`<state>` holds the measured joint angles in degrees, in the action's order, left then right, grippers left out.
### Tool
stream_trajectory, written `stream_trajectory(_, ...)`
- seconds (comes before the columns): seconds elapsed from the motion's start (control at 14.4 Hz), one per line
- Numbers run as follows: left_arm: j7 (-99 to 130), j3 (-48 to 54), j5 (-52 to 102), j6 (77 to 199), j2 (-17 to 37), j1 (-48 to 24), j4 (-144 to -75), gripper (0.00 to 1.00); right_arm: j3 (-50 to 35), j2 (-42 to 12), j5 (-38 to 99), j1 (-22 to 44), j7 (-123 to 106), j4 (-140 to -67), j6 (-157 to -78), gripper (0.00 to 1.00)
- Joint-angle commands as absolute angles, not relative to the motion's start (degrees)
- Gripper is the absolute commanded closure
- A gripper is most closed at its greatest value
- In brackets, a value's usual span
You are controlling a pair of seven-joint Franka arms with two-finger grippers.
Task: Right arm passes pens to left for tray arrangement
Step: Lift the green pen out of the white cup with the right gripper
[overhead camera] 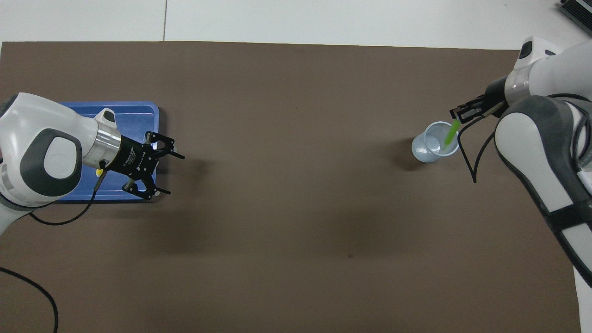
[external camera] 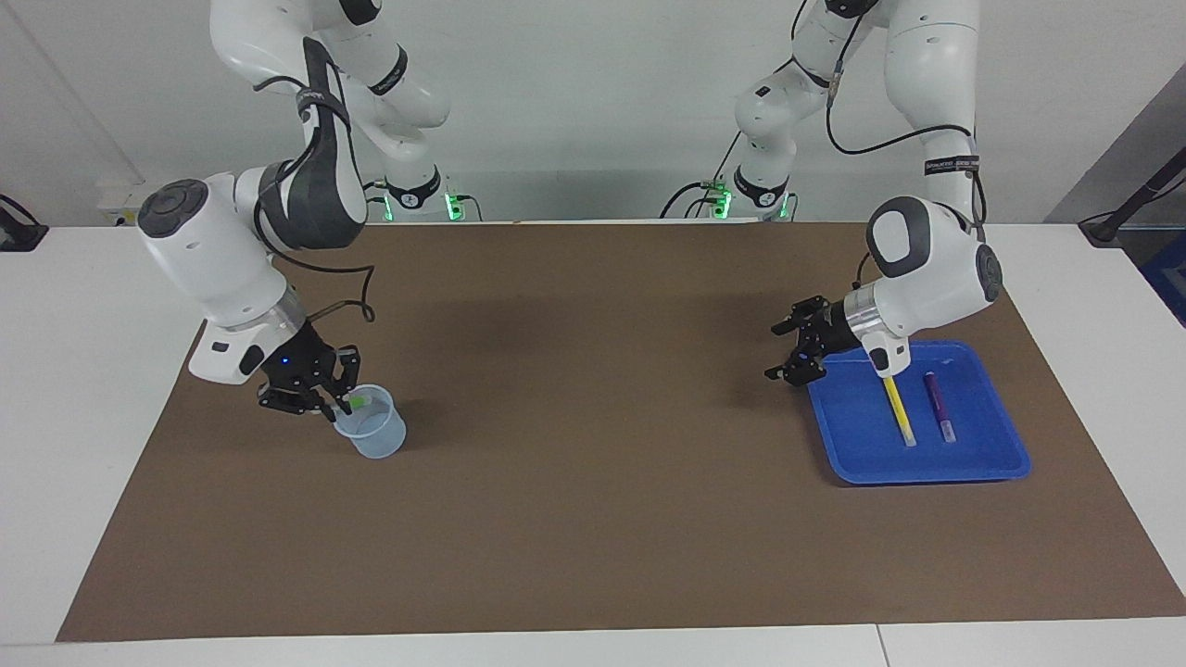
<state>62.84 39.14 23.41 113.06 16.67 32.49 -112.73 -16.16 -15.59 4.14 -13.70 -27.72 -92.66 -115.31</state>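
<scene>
In the facing view the right gripper (external camera: 335, 405) pinches the slim green pen (external camera: 357, 404) over the translucent bluish cup (external camera: 372, 435), while the yellow pen (external camera: 897, 409) and purple pen (external camera: 938, 406) lie in the shallow bright blue plastic tray (external camera: 991, 466) near the brown mat's (external camera: 593, 519) edge; overhead, the left gripper (overhead camera: 166, 172) gapes empty over the tray's rim, bare mat between arms.

No text, label or number is being made out legibly. Faint white lettering is being shown on the black strap (external camera: 950, 166) around the left arm, at twelve o'clock of the tray (external camera: 1015, 459), but no word is being read.
</scene>
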Motion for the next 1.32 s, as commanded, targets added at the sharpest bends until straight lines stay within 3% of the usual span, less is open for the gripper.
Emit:
stream_trajectory(0.0, 62.14, 38.67, 23.64, 114.08, 14.5, 32.17, -114.7, 0.05, -17.92, -13.11, 1.85, -13.63, -26.63, -89.91, -111.97, 1.0)
stream_trajectory(0.48, 62.75, 38.67, 23.64, 114.26, 14.41, 30.94, -115.05, 0.05, -21.7, -9.67, 3.69, -11.51, -14.8, -87.19, -107.06, 1.0)
stream_trajectory(1.25, 72.85, 39.11, 29.24, 112.07, 14.33, 31.29, -112.86, 0.03, -28.12, -9.76, 13.44, -10.73, 17.55, -86.84, -111.26, 1.0)
